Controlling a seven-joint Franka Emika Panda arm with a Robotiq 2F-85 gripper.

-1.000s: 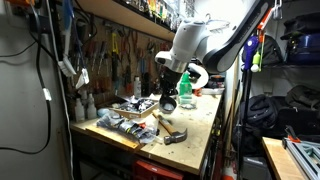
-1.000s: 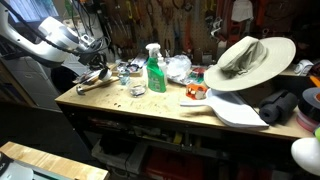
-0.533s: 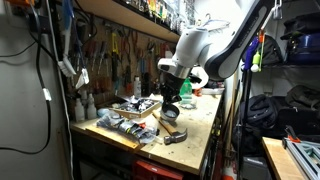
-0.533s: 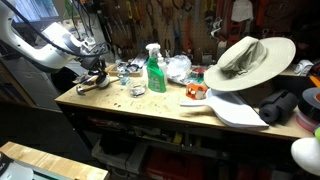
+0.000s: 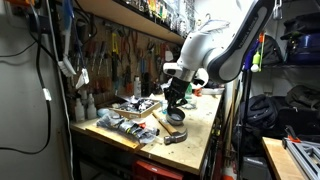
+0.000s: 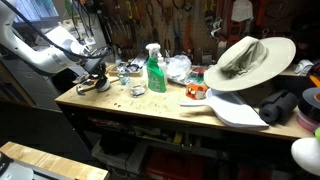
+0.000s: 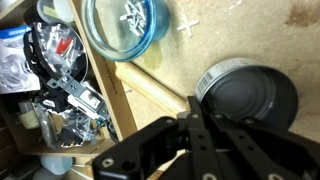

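Over the workbench (image 7: 255,30), end effector (image 7: 193,108) pressed together by hammer handle (image 7: 150,88), metal tin (image 7: 250,95), blue bowl (image 7: 120,30)

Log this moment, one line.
gripper low over workbench | nearest: grey round tin | beside: wooden hammer handle, blue glass bowl | jaws: unclear

Dim, warm workshop light with deep shadows at left; wrist view brighter, its foreground blurred
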